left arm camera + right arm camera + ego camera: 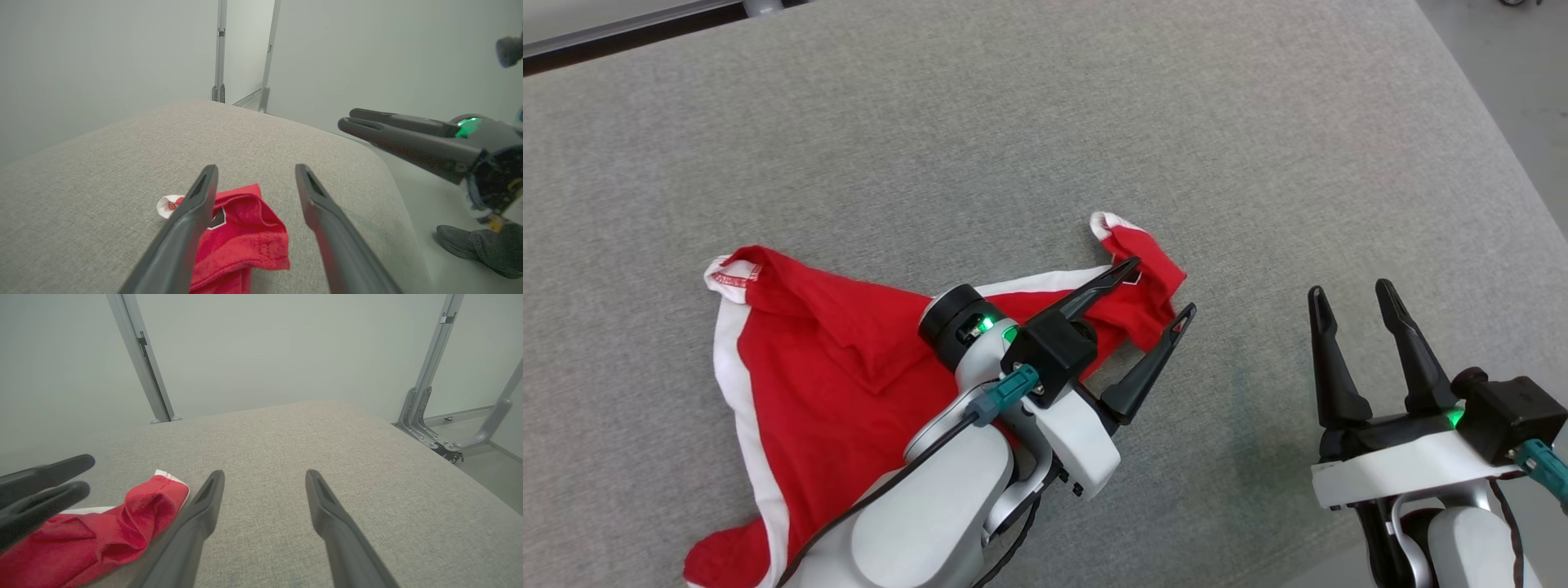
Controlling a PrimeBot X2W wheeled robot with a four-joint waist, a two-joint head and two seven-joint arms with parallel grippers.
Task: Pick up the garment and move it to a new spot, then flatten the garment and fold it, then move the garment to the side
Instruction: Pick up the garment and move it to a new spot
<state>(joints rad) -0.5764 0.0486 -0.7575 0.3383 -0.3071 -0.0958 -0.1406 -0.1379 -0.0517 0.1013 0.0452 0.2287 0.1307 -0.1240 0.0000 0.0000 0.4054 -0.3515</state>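
surface: grey fabric table (1258, 122) | on it: 1 red garment (833, 359) (white trim), crumpled

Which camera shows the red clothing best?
The head view: most of the red garment lies crumpled on the grey table, white trim showing, the left arm covering part. The left wrist view shows one bunched corner by the left claw. The right wrist view shows that end at lower left.

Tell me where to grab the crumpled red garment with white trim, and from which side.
Take the raised bunched corner at the right end of the red garment with white trim. It stands in a thick fold off the grey fabric surface, so a pinch can likely close around it. Come down from the robot's side; the open left gripper hovers over it.
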